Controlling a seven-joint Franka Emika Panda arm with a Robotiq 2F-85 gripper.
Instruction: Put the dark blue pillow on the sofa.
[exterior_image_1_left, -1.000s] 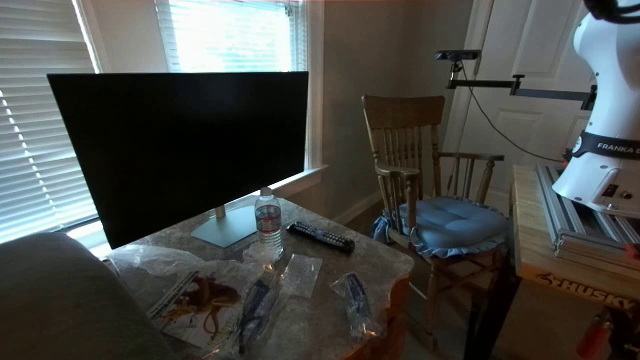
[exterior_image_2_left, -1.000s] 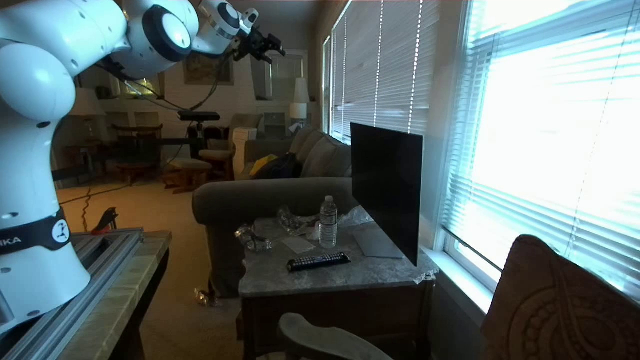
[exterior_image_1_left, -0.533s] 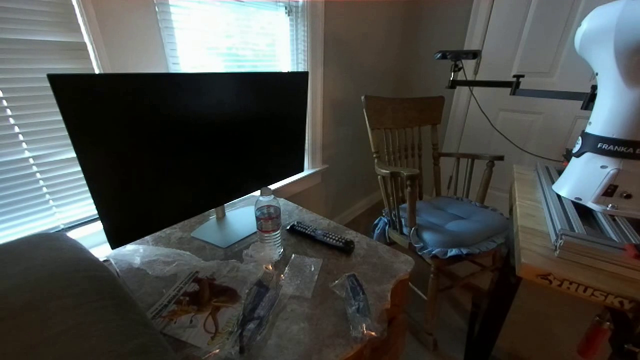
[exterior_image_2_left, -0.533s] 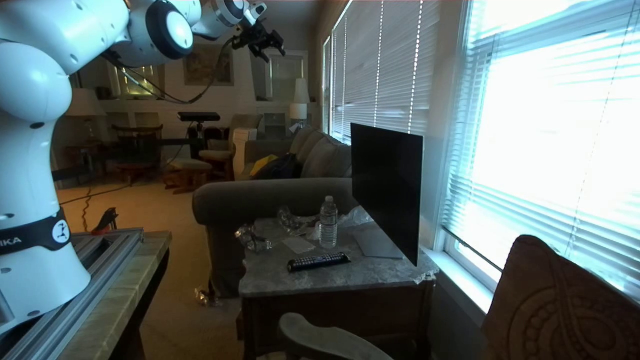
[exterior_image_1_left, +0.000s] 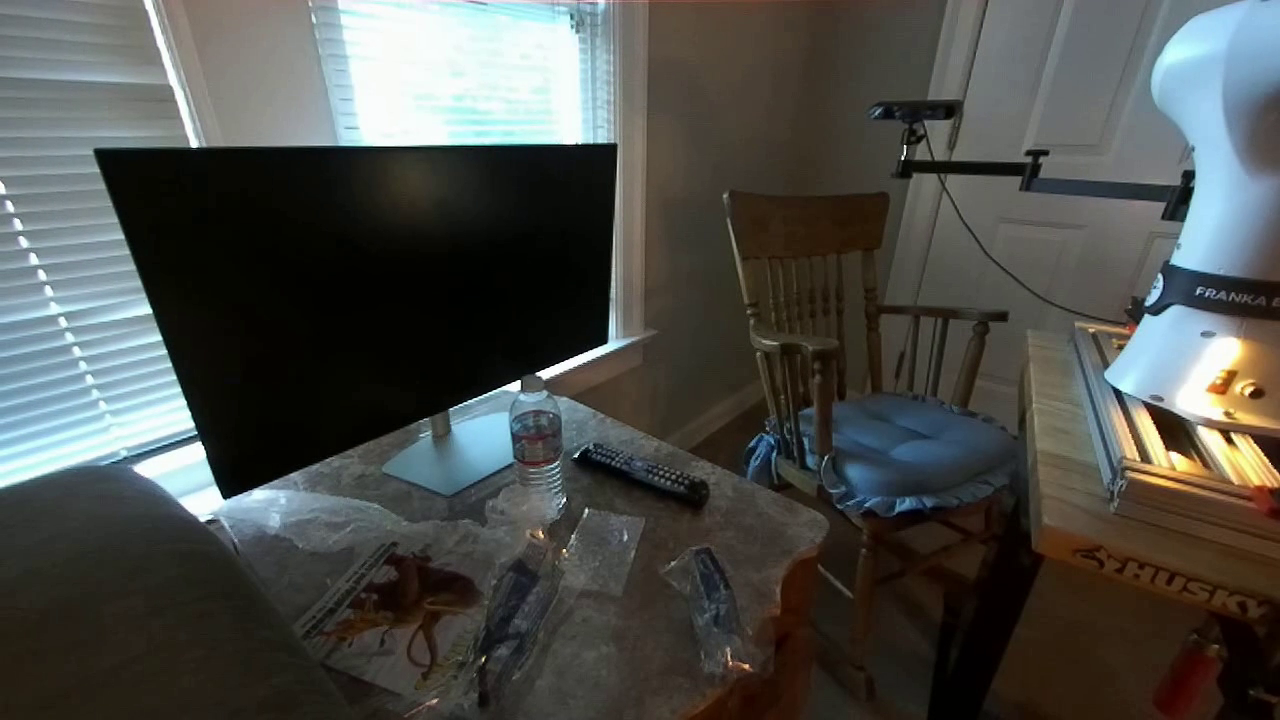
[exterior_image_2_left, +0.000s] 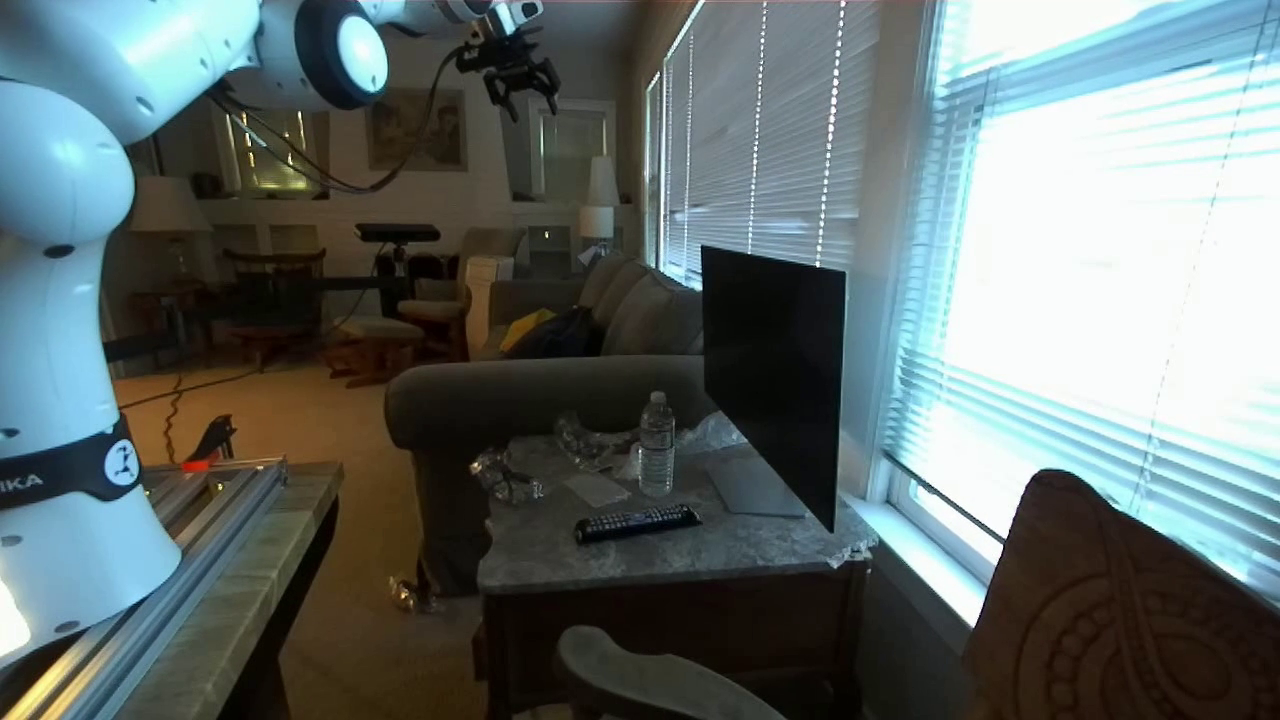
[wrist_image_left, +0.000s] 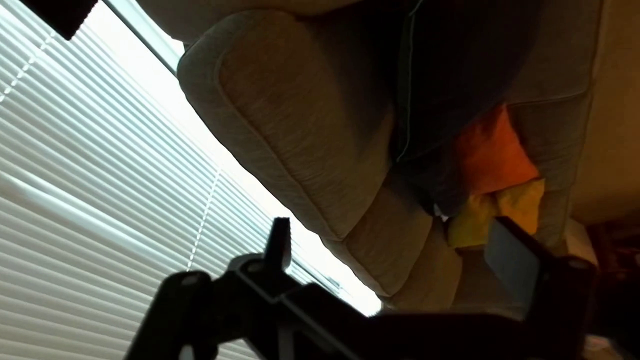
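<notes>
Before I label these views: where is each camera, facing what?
An exterior view: by the sofa, facing monitor and wooden chair; arm's lower part shows.
An exterior view: across the table, facing the sofa; arm and open gripper show.
Wrist view: wrist-mounted, facing sofa and dark blue pillow; fingers show.
Both exterior views share monitor, bottle and remote.

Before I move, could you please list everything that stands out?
Sofa: one, grey, beside table.
Table: one, grey top, below monitor.
Dark blue pillow: one, nearly black, on sofa.
Fabric pieces: count unclear, orange and yellow, on sofa.
Monitor: one, black, on table.
Bottle: one, clear, on table.
Remote: one, black, on table.
Wrappers: several, clear, on table.
Spindle chair: one, brown, near workbench.
Seat pad: one, blue, on chair.
Workbench: one, tan, under robot arm.
Blinds: several, white, behind monitor.
Background furniture: several, dim, farther back.
Robot arm: one, white, on workbench.
Gripper: one, black, open, at arm's end.
</notes>
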